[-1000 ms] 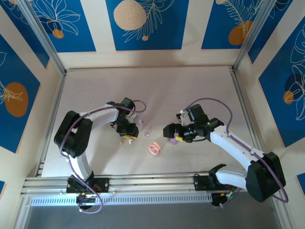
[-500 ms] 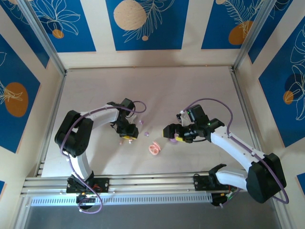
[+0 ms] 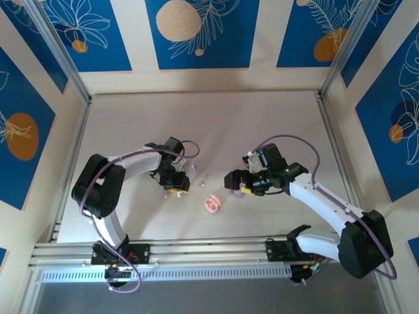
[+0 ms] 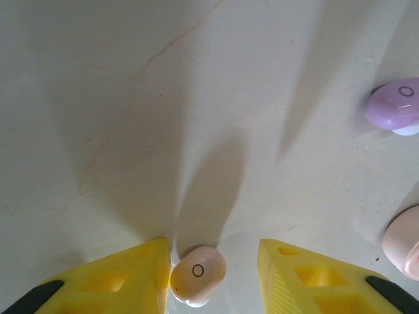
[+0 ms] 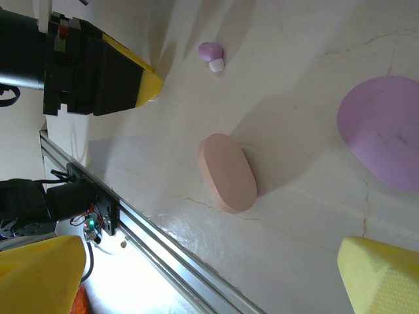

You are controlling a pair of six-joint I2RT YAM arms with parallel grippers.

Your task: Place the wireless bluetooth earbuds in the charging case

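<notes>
The pink bud (image 4: 198,282) lies left of the middle of the table (image 4: 131,98), toward its near edge, between the yellow fingers (image 4: 111,281) of the left gripper (image 4: 213,245). The jaws are parted and set low around it. The bud is crowded close to the left finger, and a clear gap is left to the right one, so it is straddled and not clamped. Its long axis is set askew across the gap, with the white tip turned back toward the wrist and the ringed dome upward. A small sideways correction is judged to be needed before closing. A purple bud (image 4: 396,108) lies well apart to the right. The pink case (image 3: 211,205) is further right, near the middle of the near edge. The right gripper (image 3: 229,179) is spread wide and empty by the purple case (image 5: 383,131). The left arm is the nearer to the pink bud.
</notes>
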